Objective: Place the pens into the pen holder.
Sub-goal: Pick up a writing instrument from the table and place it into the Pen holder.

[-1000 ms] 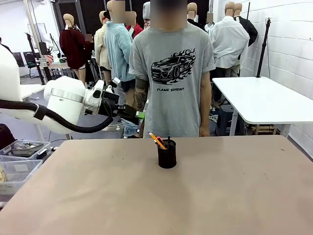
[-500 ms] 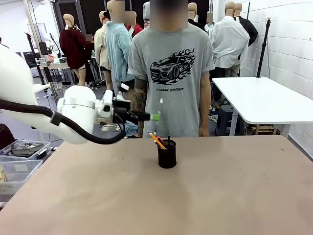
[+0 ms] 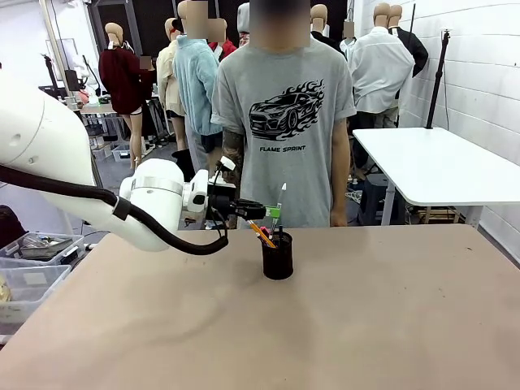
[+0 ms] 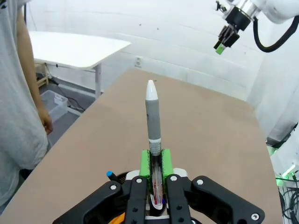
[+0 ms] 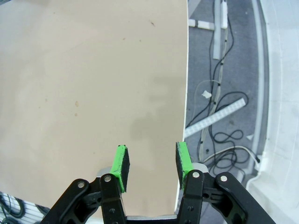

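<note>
The black mesh pen holder (image 3: 278, 258) stands at the middle of the table's far part. An orange pencil (image 3: 260, 233), a reddish pen and a dark pen with a teal tip (image 3: 280, 231) lean out of it. My left gripper (image 3: 272, 213) is shut on a white/silver pen (image 3: 279, 195), held nearly upright just above the holder's mouth. In the left wrist view this pen (image 4: 153, 116) rises from between the green pads of the left gripper (image 4: 155, 161), with the teal tip (image 4: 110, 174) below. My right gripper (image 5: 151, 161) is open, high over the table's edge.
A person in a grey T-shirt (image 3: 284, 122) stands right behind the holder at the far edge, arms down. A white side table (image 3: 439, 162) is at the back right and plastic bins (image 3: 32, 268) are at the left. Cables (image 5: 219, 107) lie on the floor.
My left gripper has carried the white/silver pen rightward and down, from left of the person to just over the holder. The holder and its pens have not moved.
</note>
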`<state>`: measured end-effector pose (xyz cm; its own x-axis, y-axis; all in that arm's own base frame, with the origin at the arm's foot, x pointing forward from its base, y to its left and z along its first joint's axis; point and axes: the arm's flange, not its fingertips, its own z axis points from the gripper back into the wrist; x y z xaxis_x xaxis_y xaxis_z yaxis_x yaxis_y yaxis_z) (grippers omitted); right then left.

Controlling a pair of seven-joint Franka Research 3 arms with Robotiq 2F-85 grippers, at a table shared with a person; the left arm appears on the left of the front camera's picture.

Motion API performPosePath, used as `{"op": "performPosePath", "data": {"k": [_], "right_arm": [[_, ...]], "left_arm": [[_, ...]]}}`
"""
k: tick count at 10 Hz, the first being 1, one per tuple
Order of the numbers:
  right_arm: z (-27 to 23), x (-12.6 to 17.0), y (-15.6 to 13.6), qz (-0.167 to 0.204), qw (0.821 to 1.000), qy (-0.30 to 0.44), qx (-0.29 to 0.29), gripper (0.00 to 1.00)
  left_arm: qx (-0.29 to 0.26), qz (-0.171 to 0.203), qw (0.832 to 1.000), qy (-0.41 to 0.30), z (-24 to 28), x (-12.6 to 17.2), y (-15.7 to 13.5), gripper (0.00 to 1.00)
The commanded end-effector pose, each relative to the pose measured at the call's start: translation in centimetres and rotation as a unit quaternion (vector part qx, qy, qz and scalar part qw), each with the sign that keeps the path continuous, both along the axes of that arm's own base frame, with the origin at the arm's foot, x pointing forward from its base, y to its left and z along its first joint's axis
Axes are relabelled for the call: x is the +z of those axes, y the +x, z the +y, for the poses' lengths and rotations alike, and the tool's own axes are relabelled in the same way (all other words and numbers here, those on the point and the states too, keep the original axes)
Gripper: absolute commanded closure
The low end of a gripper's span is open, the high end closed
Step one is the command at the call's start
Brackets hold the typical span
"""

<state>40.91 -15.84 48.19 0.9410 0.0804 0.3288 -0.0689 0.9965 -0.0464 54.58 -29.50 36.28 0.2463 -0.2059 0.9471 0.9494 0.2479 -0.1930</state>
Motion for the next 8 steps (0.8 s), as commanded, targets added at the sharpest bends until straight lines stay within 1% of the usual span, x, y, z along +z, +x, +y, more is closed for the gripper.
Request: {"op": "performPosePath", "data": {"k": [1, 3, 5, 6, 8], "right_arm": [[0.1, 0.0, 0.0, 0.006, 1.0, -0.007, 0.0, 0.48], [0.1, 0.0, 0.0, 0.006, 1.0, -0.007, 0.0, 0.48], [0.1, 0.0, 0.0, 0.006, 1.0, -0.007, 0.0, 0.48], [0.1, 0.0, 0.0, 0.006, 1.0, -0.007, 0.0, 0.48], [0.1, 0.0, 0.0, 0.006, 1.0, -0.007, 0.0, 0.48]], "left_arm": [[0.013, -0.02, 1.0, -0.016, -0.7, -0.8, 0.2, 1.0], [0.011, -0.019, 1.0, -0.001, -1.3, -2.2, 0.7, 1.0], [0.001, -0.021, 1.0, 0.01, -2.0, -2.9, 0.7, 1.0], [0.002, -0.017, 1.0, 0.012, -2.1, -3.3, 0.9, 1.0], [0.004, -0.022, 1.0, 0.023, -2.2, -3.8, 1.3, 1.0]]}}
